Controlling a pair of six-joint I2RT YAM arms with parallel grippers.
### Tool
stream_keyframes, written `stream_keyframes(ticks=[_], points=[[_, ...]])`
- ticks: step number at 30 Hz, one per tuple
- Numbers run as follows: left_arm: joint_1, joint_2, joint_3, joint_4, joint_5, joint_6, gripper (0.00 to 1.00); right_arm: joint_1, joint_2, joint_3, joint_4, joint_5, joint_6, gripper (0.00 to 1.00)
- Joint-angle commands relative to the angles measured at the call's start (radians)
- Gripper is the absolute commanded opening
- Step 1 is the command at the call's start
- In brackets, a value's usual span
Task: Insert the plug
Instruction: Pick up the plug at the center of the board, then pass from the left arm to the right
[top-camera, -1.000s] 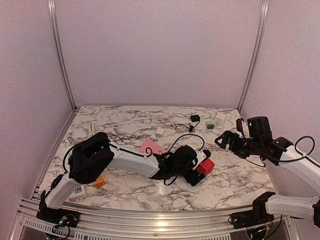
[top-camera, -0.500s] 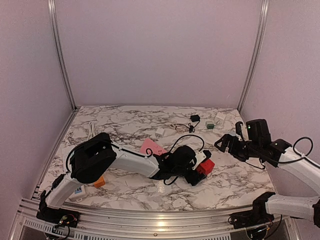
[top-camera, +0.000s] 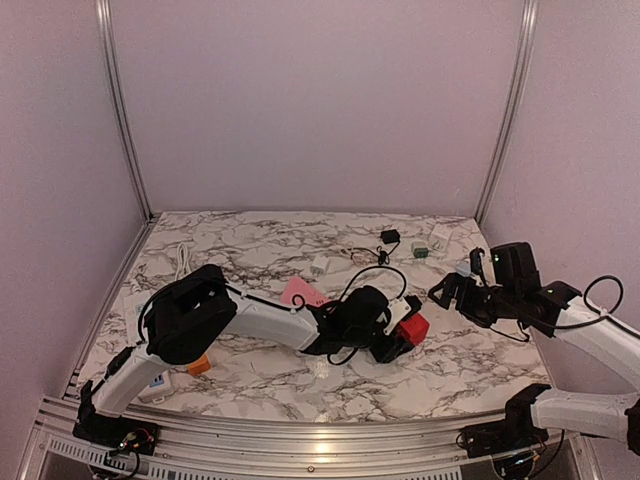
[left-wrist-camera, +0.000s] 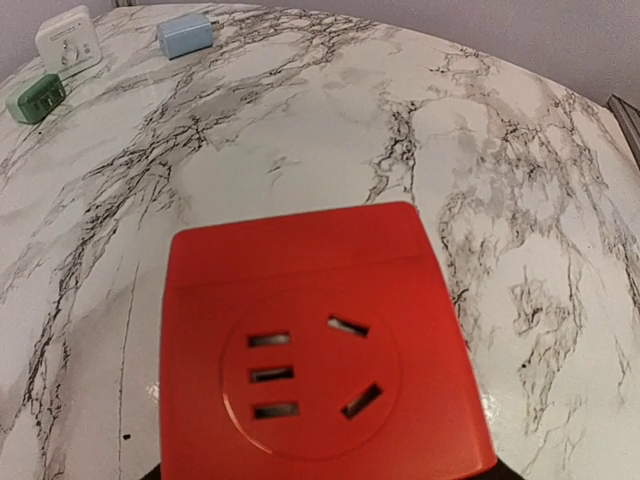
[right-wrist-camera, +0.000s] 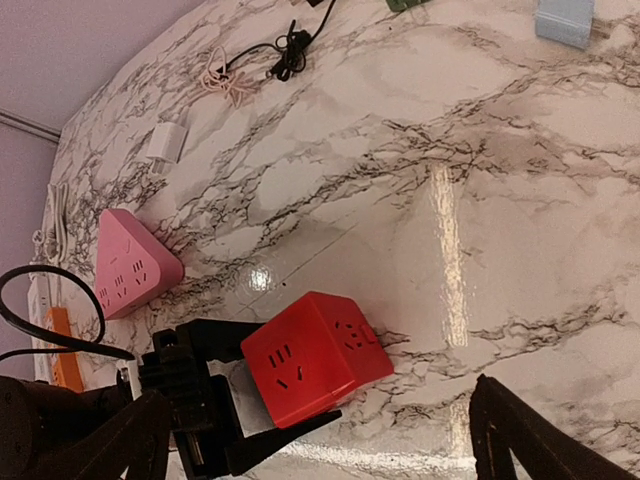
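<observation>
The cube socket sits on the table right of centre, between the fingers of the left gripper, whose arm lies at its nine o'clock. The triangular socket lies at its ten o'clock, the right gripper near at two o'clock, a small adapter well apart at twelve

The white, grey-veined marble surface carries a red cube-shaped socket block near its middle, with a pink triangular socket block to its left. Along the left edge lie an orange block, a white power strip and a coiled white cable. Toward the back lie a small white adapter, a black corded plug, a green adapter, a white square adapter and a pale blue adapter.
</observation>
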Motion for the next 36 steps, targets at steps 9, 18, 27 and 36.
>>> stream_keyframes(ticks=[9, 18, 27, 36], points=[[0.016, -0.09, -0.133, 0.186, 0.017, 0.049, 0.11, -0.009, 0.002, -0.034, 0.049, -0.056, -0.001, 0.98], [-0.011, -0.253, -0.394, 0.482, -0.228, 0.298, 0.01, -0.009, 0.008, -0.029, 0.101, -0.21, 0.042, 0.98], [-0.108, -0.252, -0.52, 0.836, -0.523, 0.701, 0.0, -0.008, 0.014, -0.061, 0.199, -0.397, 0.136, 0.98], [-0.192, -0.147, -0.552, 1.267, -0.65, 1.178, 0.0, -0.008, 0.048, -0.031, 0.185, -0.561, 0.162, 0.97]])
